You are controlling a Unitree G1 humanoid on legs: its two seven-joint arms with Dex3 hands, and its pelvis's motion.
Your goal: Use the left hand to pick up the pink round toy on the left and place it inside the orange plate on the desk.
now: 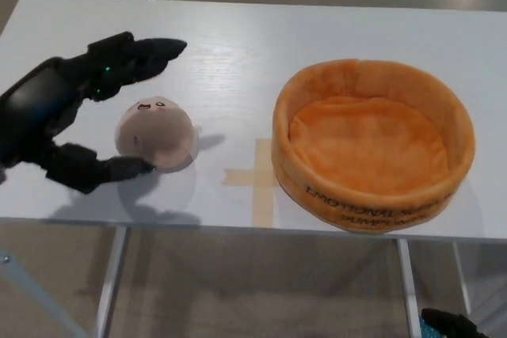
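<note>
The left robot hand (67, 116) is spread wide above the pink toy (156, 134), fingers (142, 51) towards its far side, thumb towards its near left edge. Note the toy rests on the white worktop (238, 53), left of the orange plate (372, 144). A tape cross (255, 180) lies between them.

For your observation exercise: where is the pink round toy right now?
In the head view, the pink round toy sits on the white desk's left side, below the open left hand, left of the orange plate.
</note>
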